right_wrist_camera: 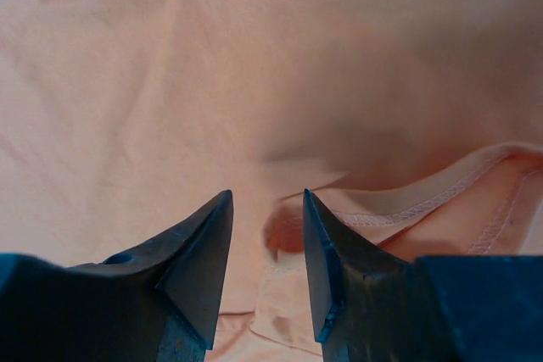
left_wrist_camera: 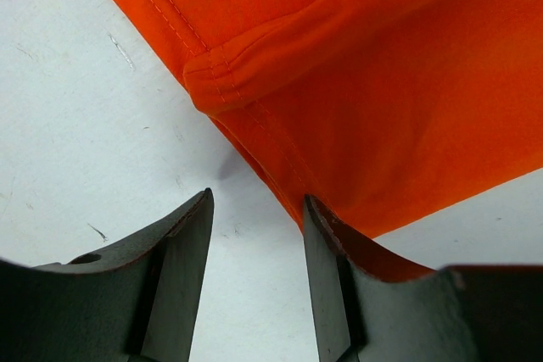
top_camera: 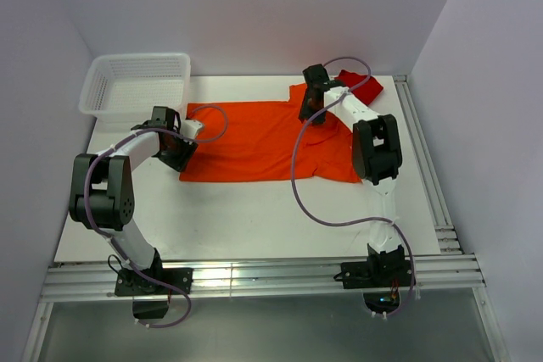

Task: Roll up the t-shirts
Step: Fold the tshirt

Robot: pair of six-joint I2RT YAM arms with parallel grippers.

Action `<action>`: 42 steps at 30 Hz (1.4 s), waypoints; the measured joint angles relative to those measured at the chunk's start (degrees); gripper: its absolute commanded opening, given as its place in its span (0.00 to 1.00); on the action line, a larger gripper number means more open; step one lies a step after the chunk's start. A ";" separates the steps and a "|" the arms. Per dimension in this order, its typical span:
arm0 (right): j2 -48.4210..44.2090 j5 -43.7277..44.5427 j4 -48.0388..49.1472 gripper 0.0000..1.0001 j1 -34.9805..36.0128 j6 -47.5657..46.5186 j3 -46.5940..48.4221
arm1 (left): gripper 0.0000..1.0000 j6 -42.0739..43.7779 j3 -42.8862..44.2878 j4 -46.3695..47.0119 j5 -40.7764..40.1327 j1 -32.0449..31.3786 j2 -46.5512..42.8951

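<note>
A white basket (top_camera: 140,56) sits at the far left. Just right of it, the left gripper (left_wrist_camera: 258,209) is at the left hem of the orange t-shirt (top_camera: 254,137), claw spread, the stitched edge beside one finger (left_wrist_camera: 327,277), nothing pinched. The shirt lies flat mid-table with a small fold (left_wrist_camera: 254,65) at that hem. Over the collar end, the right gripper (right_wrist_camera: 267,209) is spread too, gripping nothing. The red t-shirt (top_camera: 365,84) lies bunched far right. Best to flatten the fold first, then have both claws grip one edge evenly so the roll stays tight.
</note>
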 measured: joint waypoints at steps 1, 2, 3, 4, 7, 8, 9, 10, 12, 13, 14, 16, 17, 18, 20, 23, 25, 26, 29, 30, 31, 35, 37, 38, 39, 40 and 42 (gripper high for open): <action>0.00 0.24 -0.02 0.46 0.00 -0.09 0.00 | 0.52 0.00 0.00 0.00 0.00 0.00 0.00; -0.07 0.61 -0.02 0.46 0.00 -0.22 -0.02 | 0.52 0.00 0.00 -0.02 0.00 0.00 0.00; -0.26 1.11 0.07 0.47 0.00 -0.24 -0.28 | 0.52 -0.02 0.00 0.00 0.00 0.00 0.00; -0.96 1.66 0.31 0.47 0.00 -0.24 -1.09 | 0.52 -0.02 0.00 0.00 0.00 0.00 0.00; -5.01 3.32 0.07 0.47 0.00 -0.22 -5.05 | 0.52 0.00 0.00 0.00 0.00 0.00 0.00; -6.64 3.93 -0.02 0.47 0.00 -0.17 -6.14 | 0.52 0.00 0.00 0.00 0.00 0.00 0.00; -8.57 4.63 0.00 0.44 0.00 0.04 -7.19 | 0.52 0.00 0.00 0.00 0.02 0.00 0.00; -10.34 5.20 0.00 0.41 0.00 0.24 -7.93 | 0.52 0.00 0.00 0.00 0.02 0.00 0.00; -14.62 6.45 0.57 0.31 0.00 0.90 -10.38 | 0.52 0.00 0.00 0.00 0.02 0.00 0.00; -16.81 6.93 0.87 0.28 0.00 1.29 -11.91 | 0.52 0.00 0.00 0.00 0.02 0.00 0.00; -18.67 7.50 1.16 0.23 -0.04 1.68 -13.35 | 0.52 0.00 0.00 0.00 0.02 0.00 0.00; -21.51 7.96 2.29 0.20 -0.24 2.62 -16.52 | 0.52 0.00 0.00 0.02 0.04 0.00 0.00; -22.64 8.09 2.80 0.17 -0.31 2.91 -18.40 | 0.52 0.00 0.00 0.00 0.04 0.00 0.00; -23.45 8.13 3.41 0.16 -0.42 3.19 -20.24 | 0.52 0.00 -0.02 0.00 0.04 0.00 0.00; -23.93 8.26 4.09 0.16 -0.74 3.89 -23.87 | 0.52 0.00 0.00 0.00 0.04 0.00 0.00; -23.47 8.22 4.46 0.14 -1.36 4.17 -27.61 | 0.52 0.00 0.00 0.00 0.07 0.00 0.00; -23.23 8.22 4.35 0.13 -1.73 4.33 -28.89 | 0.52 0.00 0.00 0.00 0.07 0.00 0.00; -23.04 8.24 4.35 0.13 -1.84 4.35 -28.96 | 0.52 0.00 0.00 0.00 0.09 0.00 0.00; -22.03 8.22 5.29 0.14 -2.10 4.35 -28.81 | 0.52 0.00 0.00 0.00 0.07 0.00 0.00; -21.44 8.22 5.44 0.14 -2.16 4.33 -28.63 | 0.52 0.00 0.00 0.00 0.09 0.00 0.00; -20.50 8.22 5.35 0.14 -2.23 4.31 -28.17 | 0.52 0.00 0.00 0.00 0.07 0.00 0.00; -15.69 7.98 5.09 0.14 -2.56 4.07 -24.83 | 0.52 0.00 0.00 0.00 0.07 0.00 0.00; -13.62 7.89 5.09 0.15 -2.80 3.91 -23.37 | 0.51 0.00 0.00 0.00 0.07 0.00 0.00; -13.00 7.82 4.96 0.15 -2.91 3.85 -22.77 | 0.51 0.00 0.00 0.00 0.07 0.00 0.00; -12.35 7.80 4.68 0.16 -3.02 3.85 -22.03 | 0.51 0.00 0.00 0.00 0.07 0.00 0.00; -11.82 7.78 4.59 0.16 -3.10 3.80 -21.38 | 0.51 0.00 0.00 0.00 0.07 0.00 0.00; -11.15 7.78 4.35 0.18 -3.30 3.65 -20.02 | 0.51 0.00 0.00 -0.02 0.04 0.00 0.00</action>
